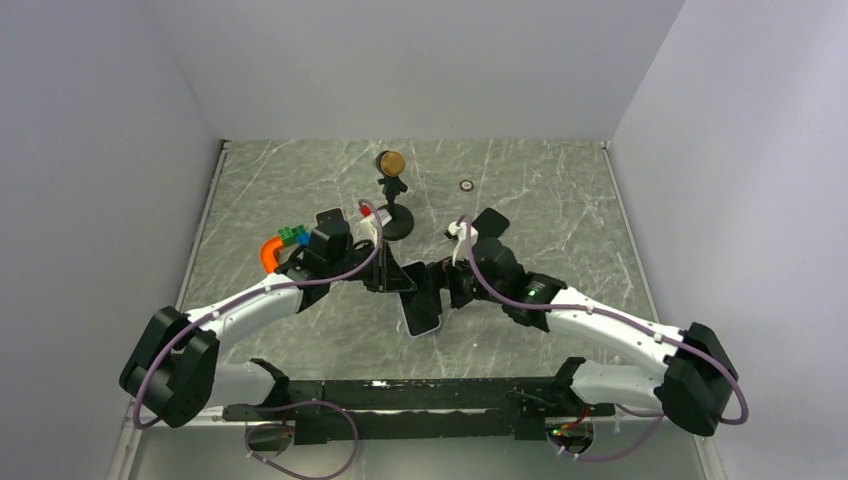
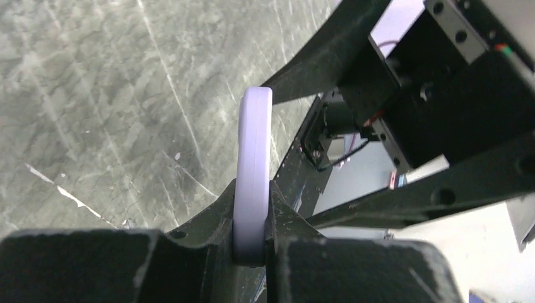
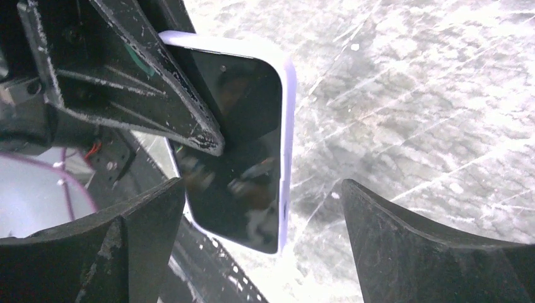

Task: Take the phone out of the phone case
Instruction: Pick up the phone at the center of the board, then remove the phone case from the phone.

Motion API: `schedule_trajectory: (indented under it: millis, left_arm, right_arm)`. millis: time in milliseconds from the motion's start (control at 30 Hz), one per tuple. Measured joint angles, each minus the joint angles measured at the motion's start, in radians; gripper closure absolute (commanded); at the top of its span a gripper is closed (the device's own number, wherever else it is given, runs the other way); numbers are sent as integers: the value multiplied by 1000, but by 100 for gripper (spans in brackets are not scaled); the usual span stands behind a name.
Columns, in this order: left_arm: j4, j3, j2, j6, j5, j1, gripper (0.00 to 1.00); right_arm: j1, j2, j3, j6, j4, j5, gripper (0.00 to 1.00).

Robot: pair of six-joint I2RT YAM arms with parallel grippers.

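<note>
The phone, black screen in a pale lilac case, is held above the table centre. My left gripper is shut on the cased phone; in the left wrist view the case's lilac edge stands pinched between both fingers. In the right wrist view the phone's dark screen with its lilac case rim shows, with the left gripper's finger across its upper left. My right gripper is open beside the phone, its fingers wide apart and touching nothing.
A black stand with a round gold top stands at the back centre. An orange, green and blue piece lies left of the left wrist. A small ring lies at the back right. Side walls enclose the marble table.
</note>
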Motion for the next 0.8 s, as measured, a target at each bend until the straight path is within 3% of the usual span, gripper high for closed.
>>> schedule_trajectory:
  millis: [267,600,800]
  left_arm:
    - [29,0,0,50,142,0,100]
    - [190,-11,-79,-58,227,8,100]
    - [193,-26,-167,-144,222,92,100]
  right_arm:
    - [-128,-61,-4,-20,-76,-279,13]
    - [-166,-84,-103,94,114,-575,20]
    - [-254,-134,-179,194,224,-680,22]
